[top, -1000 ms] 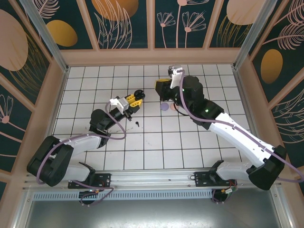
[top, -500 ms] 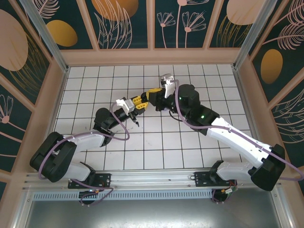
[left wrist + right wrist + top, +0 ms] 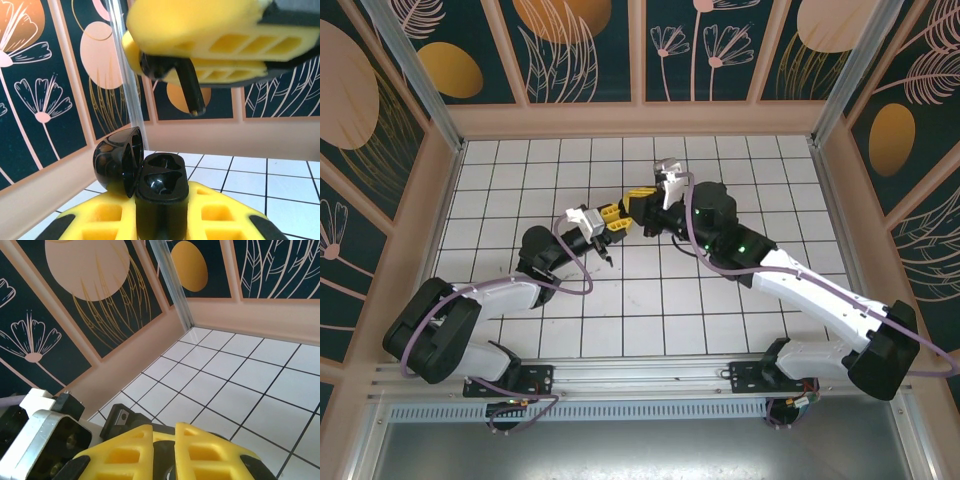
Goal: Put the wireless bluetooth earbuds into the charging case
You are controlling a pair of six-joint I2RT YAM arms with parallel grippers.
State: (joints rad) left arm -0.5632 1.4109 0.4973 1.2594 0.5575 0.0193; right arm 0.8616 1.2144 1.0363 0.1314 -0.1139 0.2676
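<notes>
While the left claw (image 3: 161,220) clamps the open charging case (image 3: 161,182) upright, the right claw (image 3: 172,54) pinches a black earbud (image 3: 175,75) by its bulb just above it, stem down; seemingly light, rigid, slippery, best gripped at that bulb.

Black earbud (image 3: 189,87) up at top centre, stem angling down to the right, poised clear above the black charging case (image 3: 161,187) at lower centre: upright, lid (image 3: 117,160) flipped open leftward, both wells empty.
</notes>
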